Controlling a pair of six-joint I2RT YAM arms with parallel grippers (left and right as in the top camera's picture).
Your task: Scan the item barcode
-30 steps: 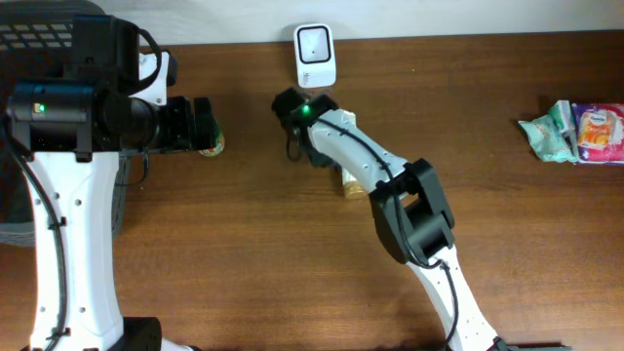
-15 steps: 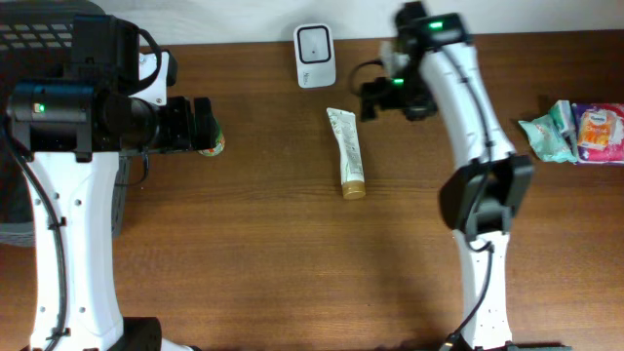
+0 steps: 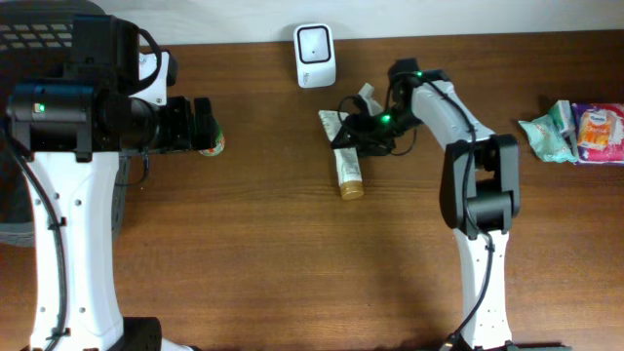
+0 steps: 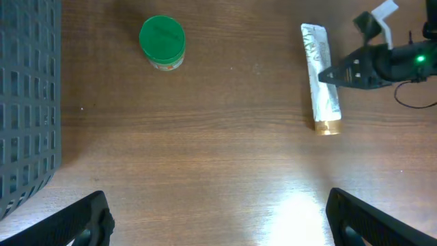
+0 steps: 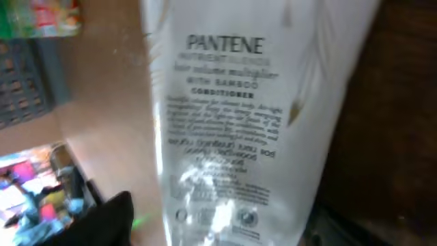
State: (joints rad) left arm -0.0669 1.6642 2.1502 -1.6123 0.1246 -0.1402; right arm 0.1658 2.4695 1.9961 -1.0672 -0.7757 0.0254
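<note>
- Left gripper (image 4: 218, 205): fingers spread wide, holding nothing.
- Right gripper (image 3: 357, 128): fingers parted astride white plastic conditioner tube (image 3: 345, 164), not clamped.
- Tube lies flat on brown wooden table (image 3: 244, 244), near white box-shaped scanner (image 3: 315, 56).

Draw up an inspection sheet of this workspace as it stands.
Surface: brown wooden table, no spills seen.
Job's things: conditioner tube lies flat, gold cap toward the robot; white scanner stands at the far edge, apart from the tube.
Clutter: green-lidded jar near the left arm; packets at the right end.
Grippers: left gripper open, holding nothing; right gripper open, jaws astride the tube's far part.
Cables: black cable loops off the right wrist.
Surroundings: dark mesh basket at the left.
</note>
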